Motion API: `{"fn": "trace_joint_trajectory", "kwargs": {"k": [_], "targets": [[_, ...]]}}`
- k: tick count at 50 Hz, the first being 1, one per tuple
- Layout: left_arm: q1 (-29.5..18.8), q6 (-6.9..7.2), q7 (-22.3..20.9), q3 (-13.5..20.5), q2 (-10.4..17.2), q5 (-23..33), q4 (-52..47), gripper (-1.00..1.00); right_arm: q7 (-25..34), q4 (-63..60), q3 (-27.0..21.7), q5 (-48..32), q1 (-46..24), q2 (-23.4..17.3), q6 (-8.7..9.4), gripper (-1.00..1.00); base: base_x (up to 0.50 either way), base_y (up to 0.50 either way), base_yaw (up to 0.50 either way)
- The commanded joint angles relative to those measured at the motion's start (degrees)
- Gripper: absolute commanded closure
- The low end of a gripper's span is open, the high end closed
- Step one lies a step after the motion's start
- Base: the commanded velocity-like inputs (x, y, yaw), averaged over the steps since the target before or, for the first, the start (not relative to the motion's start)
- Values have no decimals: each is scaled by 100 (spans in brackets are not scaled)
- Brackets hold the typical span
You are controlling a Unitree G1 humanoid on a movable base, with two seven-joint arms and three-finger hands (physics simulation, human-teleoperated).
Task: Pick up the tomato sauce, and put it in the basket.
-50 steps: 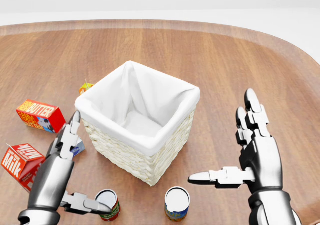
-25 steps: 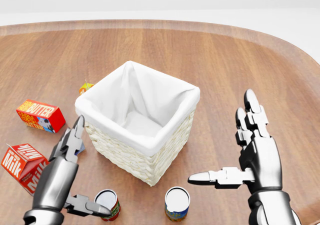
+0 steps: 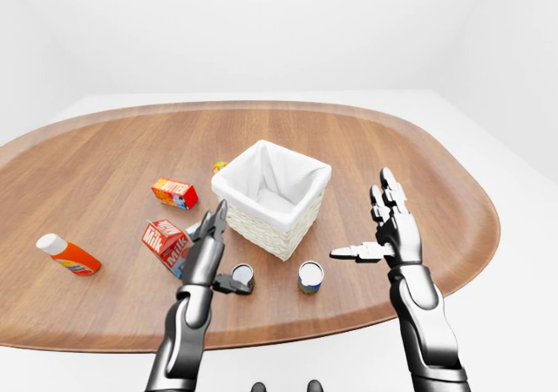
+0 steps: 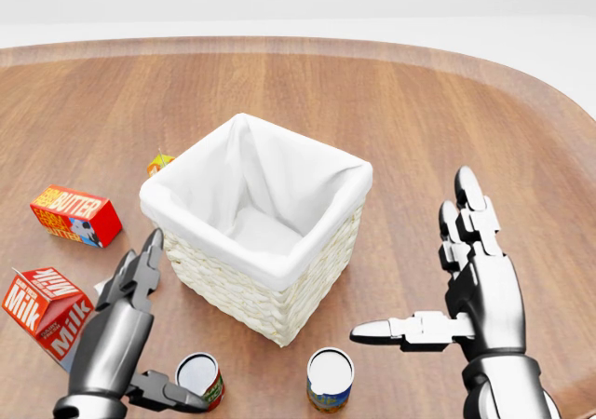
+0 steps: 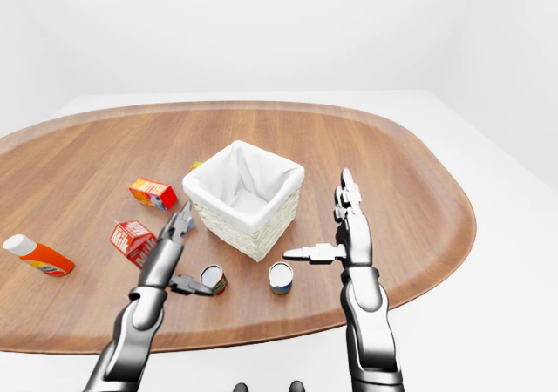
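Meanwhile, your left hand [image 4: 126, 331] had slid down and toward the near edge over the last second: its long fingers [image 4: 142, 263], which had stood level with the basket's near-left corner, now sat lower, and its thumb had dropped beside the red can [image 4: 200, 380], touching or almost touching its left side. That hand was spread wide, holding nothing, the fingers pointing away up the table rather than curling round the can. I took the red can for the tomato sauce, though its label was too small to read; it stood upright on the wooden table [image 4: 419, 102], near the basket [image 4: 256, 293] and just left of a second can [image 4: 330, 378] with a blue and yellow wrap. Your right hand [image 4: 466, 293] had not moved at all; it hung flat and wide above the table to the right of the basket, thumb pointing left, also empty. The milk carton [image 4: 42, 309] and butter box [image 4: 74, 215] lay to the left, unchanged. So the pick was only being lined up: the can was not yet gripped, and the thumb's closeness could nudge it over if you closed carelessly.
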Motion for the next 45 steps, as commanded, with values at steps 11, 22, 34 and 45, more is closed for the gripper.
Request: {"fn": "trace_joint_trajectory", "kwargs": {"k": [11,22,34,45], "targets": [[-10,0,164,-100,12,250,313,-100,-6,71,-3,3,-24,-5,0,-100,0,0,0],[-38,0,228,-123,30,347,457,-100,-9,35,-12,12,-26,-7,0,-100,0,0,0],[-97,0,300,-116,49,395,623,-100,-7,79,-3,3,-20,-4,0,-100,0,0,0],[-136,0,398,-156,55,474,818,-100,-12,84,-5,1,-32,-5,0,-100,0,0,0]]}}
